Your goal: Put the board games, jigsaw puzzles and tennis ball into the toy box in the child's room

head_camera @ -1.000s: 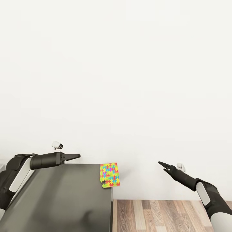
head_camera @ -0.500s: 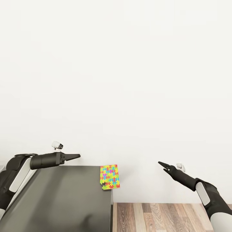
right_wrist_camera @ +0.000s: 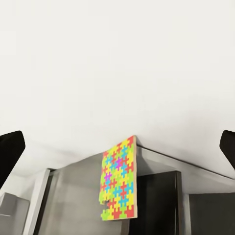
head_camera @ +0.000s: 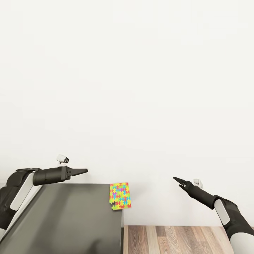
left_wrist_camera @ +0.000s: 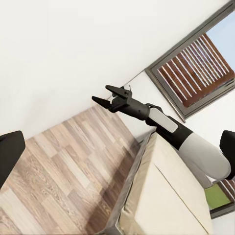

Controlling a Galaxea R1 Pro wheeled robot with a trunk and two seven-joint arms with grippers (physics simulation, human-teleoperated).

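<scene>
Jigsaw puzzle [head_camera: 120,196]: a flat rectangular box printed all over with yellow, pink, green and blue interlocking pieces, lying on the far right corner of the dark grey cabinet top [head_camera: 70,218], with its far edge at the white wall [head_camera: 127,88] and its right edge overhanging the cabinet side. The box sits between the two grippers, ahead of and below both and well apart from each.

Handling, as a judgement: a thin cardboard box of this kind is probably light and stiff, with a smooth printed face that could slide on the cabinet top. The overhanging edge offers the likeliest hold, one finger above and one below, since a flat box flush on a surface gives the fingers little to close on.

Left gripper [head_camera: 83,171]: held level above the cabinet's rear left, pointing toward the puzzle; its fingers are spread wide open and hold nothing. Right gripper [head_camera: 177,181]: raised over the wood-plank floor [head_camera: 176,240] to the right of the cabinet; the left wrist view [left_wrist_camera: 108,95] shows its two fingers spread, with nothing between them. The same view takes in the beige bed [left_wrist_camera: 166,196] and a grey-framed window [left_wrist_camera: 196,68] behind the right arm.
</scene>
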